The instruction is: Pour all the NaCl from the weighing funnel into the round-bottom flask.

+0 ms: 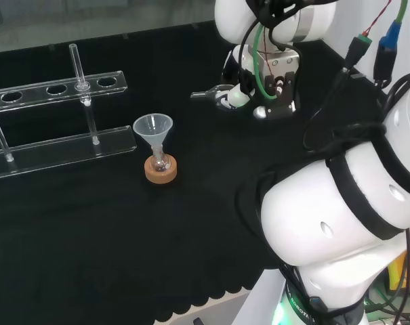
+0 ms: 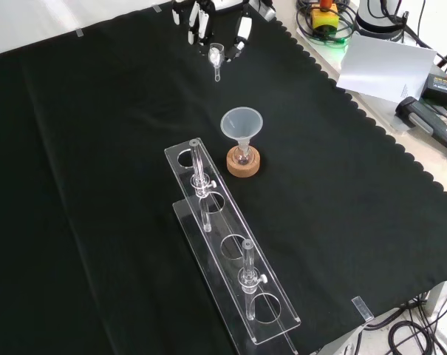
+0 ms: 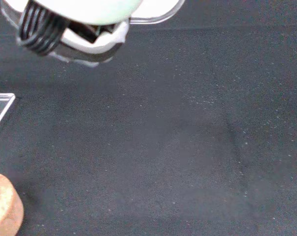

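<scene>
The black and white hand hangs above the far side of the cloth in the front view, fingers pointing down and curled around a small clear glass weighing funnel, whose narrow stem juts toward the middle of the bench. In the head view the same hand sits below the arm's upper white links, to the right of the flask, with the weighing funnel's spout reaching out leftward roughly level; whether it holds any powder cannot be told. The hand is well apart from the flask and higher than it.

The black cloth covers most of the bench. On it, a long clear acrylic test-tube rack with round holes carries two upright glass tubes. Just beside the rack's near end, in the head view to its right, stands a small clear round-bottom flask on a round cork ring stand, with a clear conical filling funnel seated upright in its neck. In the wrist view an edge of the cork ring shows against the cloth.
</scene>
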Motion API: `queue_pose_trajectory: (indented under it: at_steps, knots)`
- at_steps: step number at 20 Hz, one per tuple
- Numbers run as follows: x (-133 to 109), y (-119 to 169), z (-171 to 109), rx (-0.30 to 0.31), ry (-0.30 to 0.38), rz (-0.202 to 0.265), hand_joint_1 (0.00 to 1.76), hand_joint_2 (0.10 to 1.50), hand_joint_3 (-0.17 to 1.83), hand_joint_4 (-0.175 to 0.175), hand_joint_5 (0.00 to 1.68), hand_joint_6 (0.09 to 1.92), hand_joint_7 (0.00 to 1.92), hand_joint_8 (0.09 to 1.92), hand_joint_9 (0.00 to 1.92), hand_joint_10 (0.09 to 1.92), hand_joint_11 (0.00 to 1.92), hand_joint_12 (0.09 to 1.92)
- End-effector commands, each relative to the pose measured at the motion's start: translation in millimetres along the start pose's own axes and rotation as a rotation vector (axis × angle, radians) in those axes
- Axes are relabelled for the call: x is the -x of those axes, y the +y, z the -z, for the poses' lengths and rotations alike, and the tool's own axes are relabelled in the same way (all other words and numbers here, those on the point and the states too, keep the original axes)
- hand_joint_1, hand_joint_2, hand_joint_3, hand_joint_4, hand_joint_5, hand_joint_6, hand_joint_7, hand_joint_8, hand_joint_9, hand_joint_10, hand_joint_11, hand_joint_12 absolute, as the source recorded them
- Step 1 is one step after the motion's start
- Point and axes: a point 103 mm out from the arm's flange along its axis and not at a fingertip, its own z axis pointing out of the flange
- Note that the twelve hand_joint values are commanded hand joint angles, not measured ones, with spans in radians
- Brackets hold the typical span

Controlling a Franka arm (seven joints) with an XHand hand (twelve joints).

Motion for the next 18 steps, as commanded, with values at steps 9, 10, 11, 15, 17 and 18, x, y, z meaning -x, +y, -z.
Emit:
queue_pose_trajectory:
  at_steps: [9, 10, 11, 15, 17, 18]
  knots:
    - [-25.1, 4.5, 4.0, -0.008, 0.01, 0.066, 1.14, 0.61, 0.63, 0.175, 1.49, 0.22, 1.56, 0.19, 1.05, 0.18, 0.0, 1.44]
    - [-27.1, 4.1, 4.1, -0.008, 0.01, 0.071, 1.14, 0.61, 0.63, 0.175, 1.49, 0.23, 1.56, 0.19, 1.05, 0.18, 0.0, 1.44]
    - [-29.5, 3.7, 4.0, -0.01, 0.009, 0.079, 1.14, 0.61, 0.63, 0.175, 1.49, 0.23, 1.56, 0.19, 1.05, 0.18, 0.0, 1.44]
    - [-37.3, 3.5, 4.1, -0.012, 0.008, 0.098, 1.14, 0.6, 0.63, 0.175, 1.49, 0.23, 1.57, 0.19, 1.05, 0.18, 0.0, 1.44]
    - [-41.9, 3.1, 4.3, -0.014, 0.008, 0.107, 1.14, 0.6, 0.63, 0.175, 1.49, 0.23, 1.57, 0.19, 1.05, 0.18, 0.0, 1.44]
    - [-44.5, 2.8, 4.3, -0.016, 0.007, 0.113, 1.14, 0.6, 0.64, 0.175, 1.49, 0.23, 1.57, 0.19, 1.05, 0.18, 0.0, 1.44]
